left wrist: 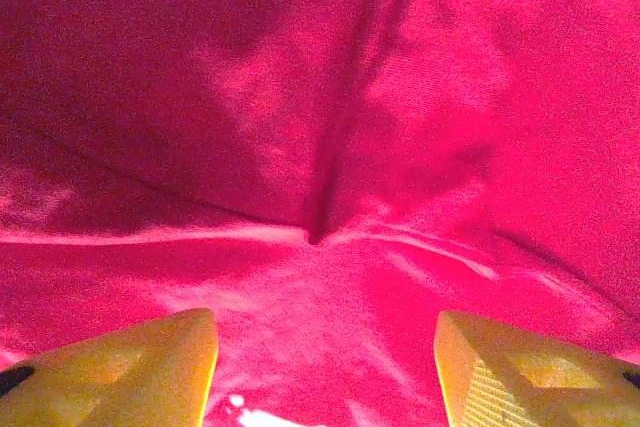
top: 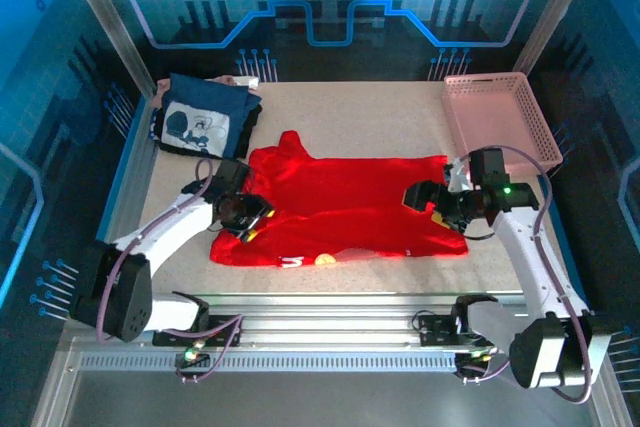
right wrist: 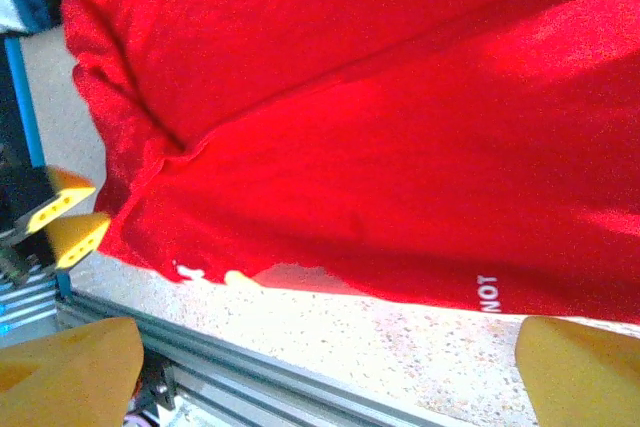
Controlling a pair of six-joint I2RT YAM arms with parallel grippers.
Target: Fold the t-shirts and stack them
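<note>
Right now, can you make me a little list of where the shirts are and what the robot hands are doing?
Red t-shirt: laid out across the middle of the table, creased
Navy t-shirt: folded, far left corner
Pink basket: far right corner
Left gripper: open, over the red t-shirt's left side, holding nothing
Right gripper: open, by the red t-shirt's right end, holding nothing

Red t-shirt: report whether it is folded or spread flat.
Partly folded. The red t-shirt lies wide across the table, with one long edge lapped over along its middle; it is not yet a compact bundle.
</note>
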